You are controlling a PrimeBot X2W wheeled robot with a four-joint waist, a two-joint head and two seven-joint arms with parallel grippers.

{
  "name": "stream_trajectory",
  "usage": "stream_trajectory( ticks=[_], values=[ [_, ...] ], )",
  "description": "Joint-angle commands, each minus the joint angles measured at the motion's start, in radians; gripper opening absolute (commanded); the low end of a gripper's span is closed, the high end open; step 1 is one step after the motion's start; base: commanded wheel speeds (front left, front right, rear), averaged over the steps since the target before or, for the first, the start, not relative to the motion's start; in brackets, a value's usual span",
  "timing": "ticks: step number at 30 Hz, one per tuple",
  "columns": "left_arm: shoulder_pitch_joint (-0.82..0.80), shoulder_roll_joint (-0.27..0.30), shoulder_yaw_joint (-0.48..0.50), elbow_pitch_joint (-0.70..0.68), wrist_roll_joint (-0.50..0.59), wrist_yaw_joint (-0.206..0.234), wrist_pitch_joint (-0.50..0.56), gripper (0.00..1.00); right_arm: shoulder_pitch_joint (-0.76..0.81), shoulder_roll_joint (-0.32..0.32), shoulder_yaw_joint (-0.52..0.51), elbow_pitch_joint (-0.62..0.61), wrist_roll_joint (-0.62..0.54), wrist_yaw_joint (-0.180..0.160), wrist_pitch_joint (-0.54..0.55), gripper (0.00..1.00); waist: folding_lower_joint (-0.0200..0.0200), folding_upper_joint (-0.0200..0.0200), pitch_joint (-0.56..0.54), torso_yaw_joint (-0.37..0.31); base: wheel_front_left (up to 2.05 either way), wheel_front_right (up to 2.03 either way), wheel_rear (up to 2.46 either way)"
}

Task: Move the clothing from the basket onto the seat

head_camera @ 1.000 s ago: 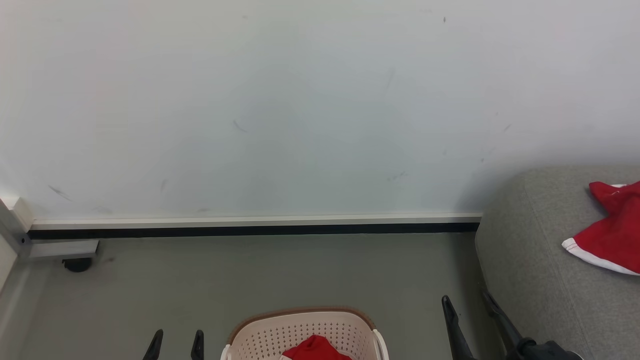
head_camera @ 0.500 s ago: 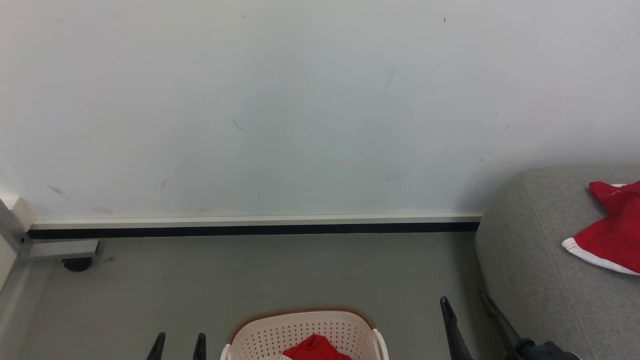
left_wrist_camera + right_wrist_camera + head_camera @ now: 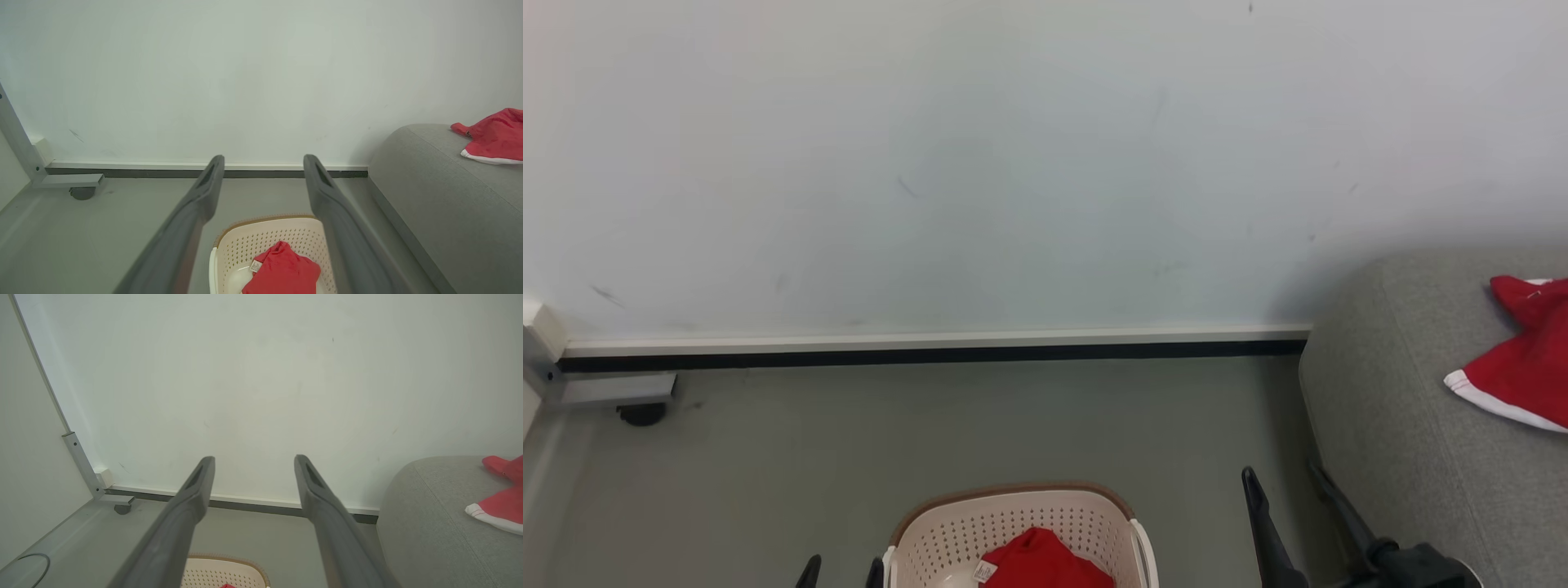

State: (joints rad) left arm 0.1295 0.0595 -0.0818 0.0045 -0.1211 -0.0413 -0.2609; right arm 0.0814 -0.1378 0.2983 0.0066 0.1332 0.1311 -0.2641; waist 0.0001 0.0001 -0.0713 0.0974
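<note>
Inspection found the task part done. One red garment point(image 3: 1515, 371) with a white hem lay on the seat point(image 3: 1405, 425) at the robot's right. The remaining clothing point(image 3: 1045, 563), a crumpled red heap with a small white tag showing, sat in the bottom of the basket point(image 3: 947, 531), which stood on the floor point(image 3: 768, 457) short of the wall point(image 3: 1013, 163). The left gripper point(image 3: 843, 573) hung just beside the basket's left rim, its fingers spread wide with nothing between them. The right gripper point(image 3: 1282, 478) stood between basket and seat, likewise wide and empty. Neither touched fabric. The step in hand was judged to be the approach for the next pick-up from the basket. The next move would call for one gripper, the left being nearer, to come over the rim, descend onto the heap's raised fold, and close on enough cloth to lift it clear of the perforated wall before carrying it across to the seat.
</note>
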Motion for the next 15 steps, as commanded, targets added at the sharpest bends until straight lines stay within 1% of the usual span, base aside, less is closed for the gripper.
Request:
stream_trajectory(
  ticks=[1, 7, 9, 10, 15],
  values=[
    [-0.013, 0.0, -0.006, 0.01, 0.007, -0.002, -0.005, 1.0, -0.016, -0.003, 0.002, -0.008, 0.008, -0.001, -0.001, 1.0, -0.0001, -0.0001, 0.019, -0.007, 0.0, 0.0, 0.0],
    [-0.065, -0.004, -0.046, 0.103, -0.016, -0.026, -0.005, 1.0, -0.057, -0.016, 0.007, -0.021, 0.012, -0.001, -0.001, 1.0, -0.0001, -0.0001, 0.082, -0.028, 0.0, 0.0, 0.0],
    [-0.1, -0.005, -0.063, 0.134, -0.021, -0.032, -0.005, 1.0, -0.082, -0.025, 0.004, -0.03, 0.012, -0.001, -0.001, 1.0, -0.0001, -0.0001, 0.119, -0.033, 0.0, 0.0, 0.0],
    [-0.136, -0.005, -0.08, 0.171, -0.026, -0.037, -0.004, 1.0, -0.108, -0.034, 0.003, -0.04, 0.013, -0.001, -0.001, 1.0, -0.0001, -0.0001, 0.157, -0.037, 0.0, 0.0, 0.0],
    [-0.258, -0.002, -0.116, 0.259, -0.005, -0.052, -0.003, 1.0, -0.189, -0.054, 0.007, -0.061, 0.008, -0.001, -0.001, 1.0, -0.0001, -0.0001, 0.257, -0.055, 0.0, 0.0, 0.0]
  ],
)
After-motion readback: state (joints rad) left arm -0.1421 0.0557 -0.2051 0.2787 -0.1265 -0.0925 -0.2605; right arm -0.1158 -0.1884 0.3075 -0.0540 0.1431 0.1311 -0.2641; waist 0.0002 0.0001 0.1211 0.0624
